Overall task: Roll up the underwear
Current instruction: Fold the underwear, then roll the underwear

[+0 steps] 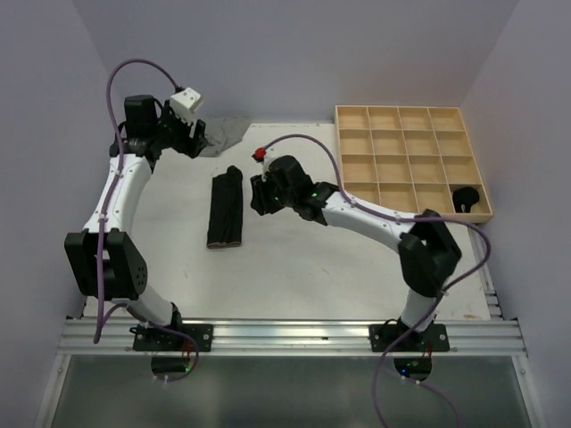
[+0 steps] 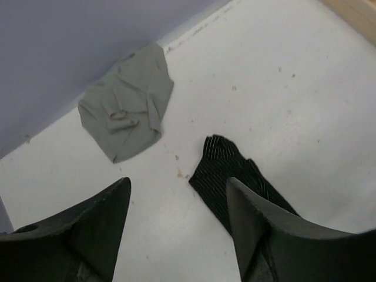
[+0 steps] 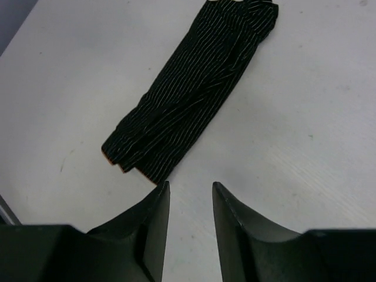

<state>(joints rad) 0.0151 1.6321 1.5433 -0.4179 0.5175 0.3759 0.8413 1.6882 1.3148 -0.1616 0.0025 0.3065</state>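
A black pinstriped underwear [image 1: 225,209] lies folded into a long narrow strip on the white table, left of centre. In the right wrist view that strip [image 3: 194,94] runs away from my right gripper [image 3: 190,188], which hovers open and empty just off its near end. A plain grey underwear [image 1: 223,134] lies crumpled at the back wall. My left gripper [image 1: 192,138] is raised beside it. In the left wrist view the left gripper [image 2: 178,188] stands wide open over bare table, the grey underwear [image 2: 126,111] ahead and the black strip's end [image 2: 226,170] by the right finger.
A wooden grid tray [image 1: 412,114] stands at the back right, with a black rolled bundle [image 1: 466,198] in its near right compartment. Purple walls close in the back and sides. The aluminium rail [image 1: 294,334] with both arm bases runs along the near edge.
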